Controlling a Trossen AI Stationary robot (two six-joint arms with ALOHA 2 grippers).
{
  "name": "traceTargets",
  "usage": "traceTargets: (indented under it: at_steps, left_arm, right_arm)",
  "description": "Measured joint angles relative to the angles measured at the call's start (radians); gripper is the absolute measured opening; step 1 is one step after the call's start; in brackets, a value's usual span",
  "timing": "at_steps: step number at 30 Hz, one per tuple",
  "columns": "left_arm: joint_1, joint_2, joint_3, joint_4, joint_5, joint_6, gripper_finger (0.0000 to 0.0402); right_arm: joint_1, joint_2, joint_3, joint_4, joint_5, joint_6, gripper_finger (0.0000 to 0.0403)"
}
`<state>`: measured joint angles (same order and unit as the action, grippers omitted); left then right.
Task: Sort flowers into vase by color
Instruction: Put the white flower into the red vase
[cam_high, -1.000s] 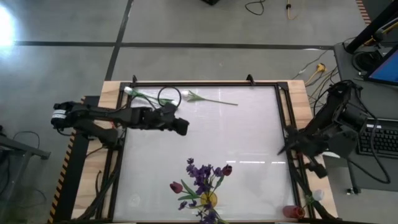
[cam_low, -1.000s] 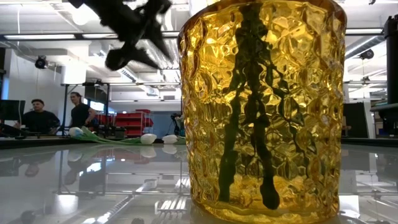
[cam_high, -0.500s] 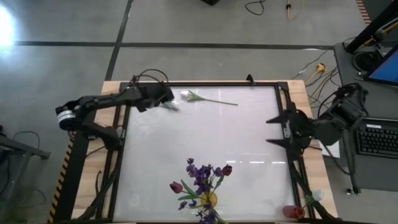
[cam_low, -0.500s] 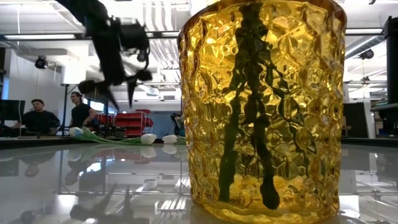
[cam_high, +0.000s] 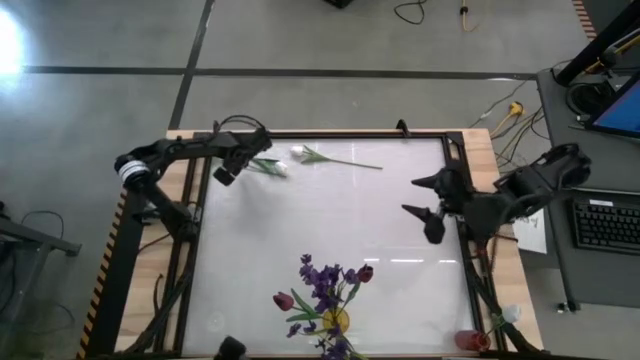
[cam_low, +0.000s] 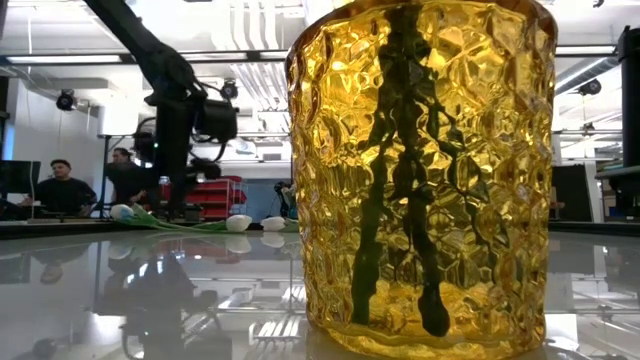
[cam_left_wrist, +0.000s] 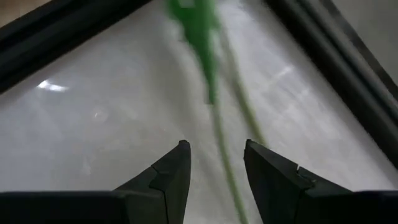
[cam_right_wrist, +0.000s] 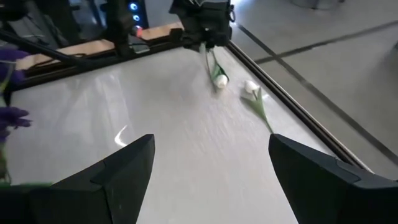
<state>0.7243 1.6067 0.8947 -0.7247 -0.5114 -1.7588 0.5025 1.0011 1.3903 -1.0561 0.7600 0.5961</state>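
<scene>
Two white tulips lie flat near the table's far edge, one (cam_high: 279, 170) with its stem running toward the far-left corner, the other (cam_high: 298, 152) to its right. My left gripper (cam_high: 222, 176) points down over the first tulip's green stem (cam_left_wrist: 217, 127), open, with one finger on each side of the stem and apart from it. The yellow glass vase (cam_high: 335, 321) at the near edge holds purple sprigs and dark red tulips. My right gripper (cam_high: 425, 203) hovers open over the table's right part. Its wrist view shows both white buds (cam_right_wrist: 221, 79) far ahead.
A black frame (cam_high: 330, 135) rims the white table top. A small red vase (cam_high: 470, 341) with a white bud stands just inside the near-right corner. In the low view the yellow vase (cam_low: 420, 170) fills the foreground, and people sit in the room behind.
My left gripper has swung from the middle-left of the table toward the far-left corner. It has tipped fingers-down and come low over the white tulip's stem. My right arm has moved from the right edge in over the table, toward the left.
</scene>
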Motion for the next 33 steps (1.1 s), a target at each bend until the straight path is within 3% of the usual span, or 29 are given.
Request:
traceTargets:
  at_steps: [2, 7, 16, 19, 25, 33]
  left_arm:
    - [0.022, 0.020, -0.004, 0.003, 0.001, -0.029, 0.0139]
    - [0.114, 0.066, -0.005, 0.107, 0.053, 0.126, 0.0139]
    - [0.184, 0.070, -0.005, 0.120, 0.075, 0.138, 0.0134]
    - [0.183, 0.070, -0.005, 0.120, 0.074, 0.131, 0.0109]
    - [0.178, 0.068, -0.005, 0.122, 0.067, 0.116, 0.0014]
    - [0.178, 0.024, -0.004, 0.133, 0.097, 0.184, 0.0007]
  right_arm:
    - [-0.005, 0.021, 0.000, 0.000, 0.000, 0.016, 0.0306]
    - [-0.006, 0.069, 0.000, 0.000, 0.000, 0.033, 0.0304]
    - [-0.006, 0.099, 0.000, 0.003, 0.001, 0.039, 0.0297]
    - [-0.006, 0.097, 0.000, 0.003, 0.001, 0.040, 0.0297]
    - [-0.006, 0.082, 0.000, 0.003, 0.002, 0.035, 0.0290]
    - [-0.006, 0.063, 0.007, -0.002, 0.001, 0.032, 0.0286]
